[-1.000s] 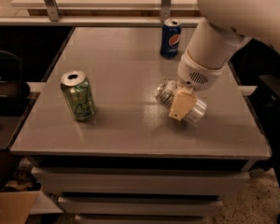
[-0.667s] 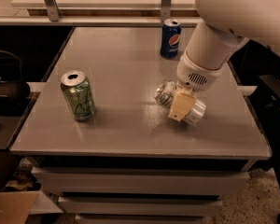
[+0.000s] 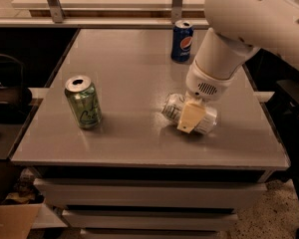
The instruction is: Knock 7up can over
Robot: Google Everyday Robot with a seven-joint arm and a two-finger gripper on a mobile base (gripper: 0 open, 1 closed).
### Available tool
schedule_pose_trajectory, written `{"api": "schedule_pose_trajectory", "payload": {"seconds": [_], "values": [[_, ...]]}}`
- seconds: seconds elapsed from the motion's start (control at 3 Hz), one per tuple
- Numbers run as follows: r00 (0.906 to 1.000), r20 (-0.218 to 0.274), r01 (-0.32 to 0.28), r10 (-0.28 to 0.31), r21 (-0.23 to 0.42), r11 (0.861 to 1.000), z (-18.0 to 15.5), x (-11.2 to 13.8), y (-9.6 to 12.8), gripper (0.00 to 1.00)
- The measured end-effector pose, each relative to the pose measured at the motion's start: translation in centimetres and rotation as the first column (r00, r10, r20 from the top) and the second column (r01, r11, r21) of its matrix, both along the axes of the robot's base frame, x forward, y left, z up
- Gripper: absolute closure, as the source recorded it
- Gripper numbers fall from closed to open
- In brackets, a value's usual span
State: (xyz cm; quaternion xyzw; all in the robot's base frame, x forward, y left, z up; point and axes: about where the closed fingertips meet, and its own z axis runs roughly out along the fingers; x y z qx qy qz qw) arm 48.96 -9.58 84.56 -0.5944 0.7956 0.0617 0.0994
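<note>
7up can [image 3: 170, 107] lay on side, right of centre on table [image 3: 129, 59]; gripper [image 3: 191, 119] sat over it, touching; whether clamped or merely pressing, could not tell.

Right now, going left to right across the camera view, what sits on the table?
green can → 7up can, lying on its side with the gripper down over its middle. The Pepsi can stands farther back, in line with the 7up can, so it has no clear place.
</note>
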Motion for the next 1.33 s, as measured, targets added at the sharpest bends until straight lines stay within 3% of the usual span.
{"api": "schedule_pose_trajectory", "payload": {"seconds": [0.33, 0.67, 1.33], "values": [[1.0000, -0.009, -0.002, 0.003, 0.008, 1.000, -0.60, 0.11, 0.23, 1.00], [0.9999, -0.016, -0.003, 0.003, 0.017, 1.000, -1.06, 0.23, 0.46, 0.82], [0.9996, -0.029, 0.000, 0.000, 0.018, 1.000, -1.27, 0.35, 0.49, 0.35]]}}
